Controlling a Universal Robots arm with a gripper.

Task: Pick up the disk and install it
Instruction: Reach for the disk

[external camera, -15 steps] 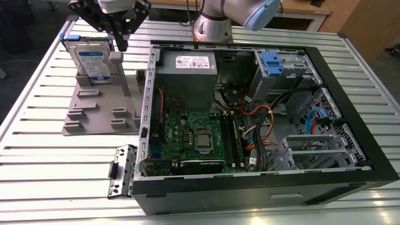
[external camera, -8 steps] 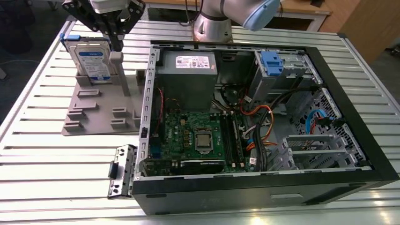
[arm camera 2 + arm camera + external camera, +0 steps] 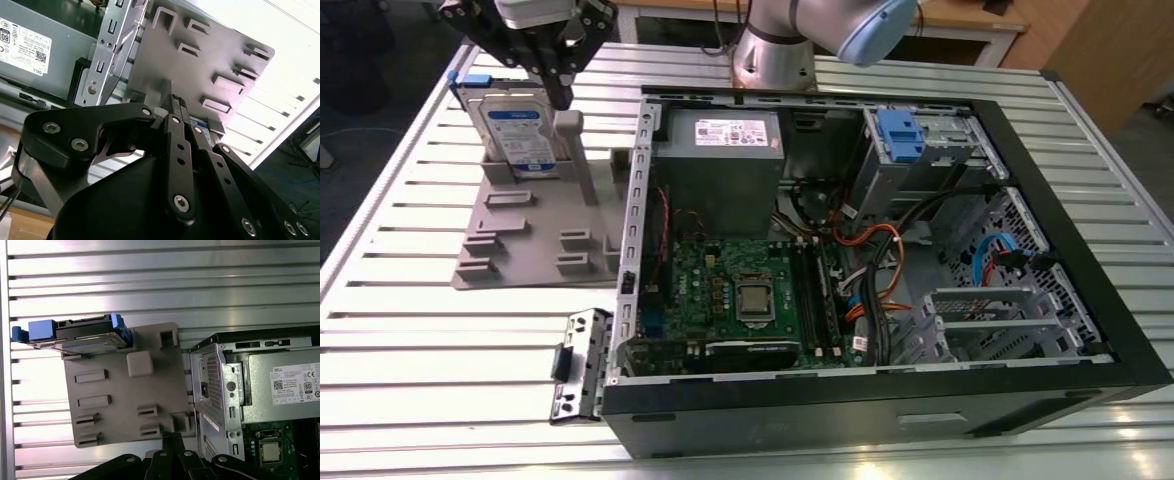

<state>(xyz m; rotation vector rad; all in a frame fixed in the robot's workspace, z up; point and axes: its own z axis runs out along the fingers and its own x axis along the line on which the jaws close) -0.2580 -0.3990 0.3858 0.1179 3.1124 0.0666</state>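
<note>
Disk (image 3: 516, 135) stands on edge in a slot at the far end of a grey stand (image 3: 534, 230), on the slatted table (image 3: 427, 340), at the exterior view's left of the open computer case (image 3: 881, 405). Its blue frame shows along the top edge. The first wrist view has the disk (image 3: 85, 337) at one end of the stand (image 3: 125, 395), just outside the case wall.

Gripper (image 3: 560, 95) hangs over the stand close beside the disk. Its fingers look drawn together with nothing between them, and the second wrist view agrees, with the gripper (image 3: 177, 102) narrowed to a tip against the stand (image 3: 200, 65). I see no contact with the disk.

Progress, judged from this: pickup not done, disk not yet lifted out of its slot. Install not started either. Inside the case, the metal cage with the blue latch (image 3: 914, 150) sits at the far corner next to the grey box with the white sticker (image 3: 720, 160), and no disk is visible in it. So the whole job is left: grasp, lift, carry over, seat.
</note>
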